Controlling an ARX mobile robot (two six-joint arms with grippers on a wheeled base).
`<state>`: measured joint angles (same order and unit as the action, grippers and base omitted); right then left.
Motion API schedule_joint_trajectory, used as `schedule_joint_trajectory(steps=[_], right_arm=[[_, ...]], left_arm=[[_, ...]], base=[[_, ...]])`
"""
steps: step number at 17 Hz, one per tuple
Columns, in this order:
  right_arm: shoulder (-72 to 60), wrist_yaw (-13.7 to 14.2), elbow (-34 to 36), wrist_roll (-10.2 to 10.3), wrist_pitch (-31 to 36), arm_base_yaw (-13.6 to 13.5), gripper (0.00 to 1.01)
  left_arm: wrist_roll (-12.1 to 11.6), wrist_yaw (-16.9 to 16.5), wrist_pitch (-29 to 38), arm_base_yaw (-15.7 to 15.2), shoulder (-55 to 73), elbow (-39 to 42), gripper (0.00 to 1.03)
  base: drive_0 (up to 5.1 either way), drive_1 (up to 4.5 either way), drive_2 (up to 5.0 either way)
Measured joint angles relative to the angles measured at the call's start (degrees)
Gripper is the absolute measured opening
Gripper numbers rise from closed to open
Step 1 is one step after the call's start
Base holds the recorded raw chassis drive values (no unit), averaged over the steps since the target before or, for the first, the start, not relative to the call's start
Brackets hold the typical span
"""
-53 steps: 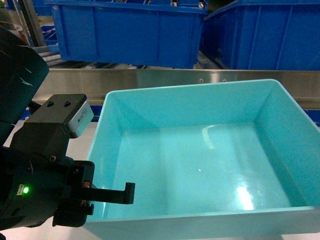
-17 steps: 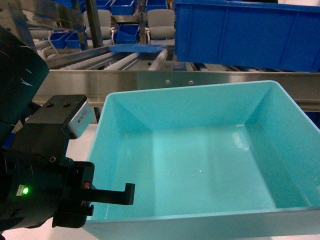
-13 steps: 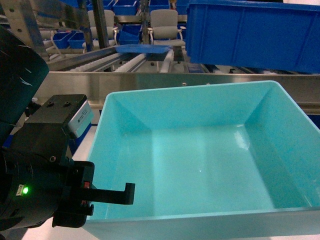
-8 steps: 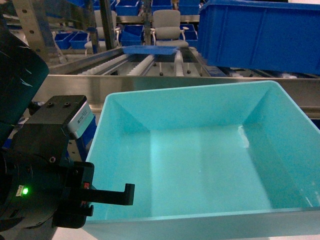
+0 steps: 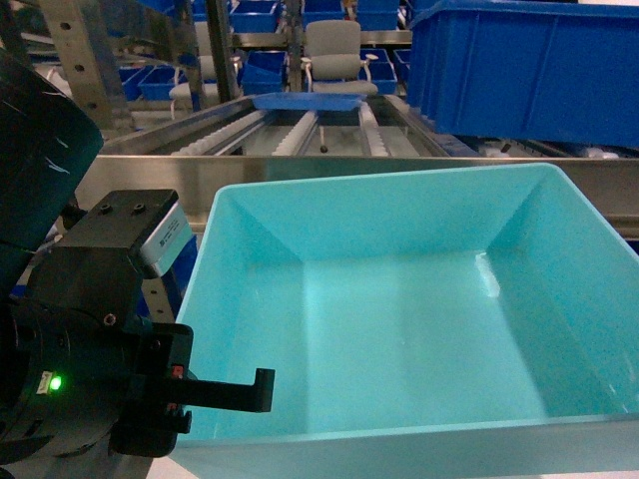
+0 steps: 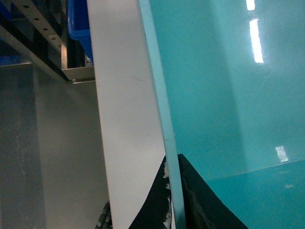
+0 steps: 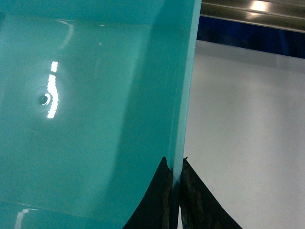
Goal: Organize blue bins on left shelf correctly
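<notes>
Nearest of all, the left gripper (image 6: 174, 210) is clamped on the left wall of the turquoise tub (image 5: 399, 319), one dark finger inside the wall and one outside, with the thin rim pinched between them. The right gripper (image 7: 175, 200) grips the tub's right wall the same way; that arm is out of the head view, so only its wrist camera shows the hold. The tub is empty and fills most of the head view, carried between the two arms with pale floor visible beside each wall in the wrist views — so it appears to be lifted rather than resting on anything. Just beyond its far rim runs the steel front beam of the rack (image 5: 329, 168), and behind that, sloping roller tracks (image 5: 300, 135) lead away to a flat blue lid or tray (image 5: 307, 101) at their far end. A royal-blue crate (image 5: 529, 70) sits on the rack at upper right, and more blue crates and a chair (image 5: 334, 45) stand far back. As for progress, the tub is picked up and brought to the rack's front but not yet set on the rollers; placing and releasing it looks like what is left.
</notes>
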<state>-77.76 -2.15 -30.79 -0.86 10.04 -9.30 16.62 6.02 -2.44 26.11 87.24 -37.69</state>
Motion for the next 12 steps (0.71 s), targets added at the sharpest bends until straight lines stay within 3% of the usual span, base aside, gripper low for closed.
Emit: schedule_joint_trajectory(steps=[12], right_arm=[[0.0,-0.17,0.0,0.0,0.04,-0.07,0.03]], left_arm=[[0.0,0.0,-0.11,-0.13,0.0,0.0,0.02]], base=[[-4.7,2.71,2.7]])
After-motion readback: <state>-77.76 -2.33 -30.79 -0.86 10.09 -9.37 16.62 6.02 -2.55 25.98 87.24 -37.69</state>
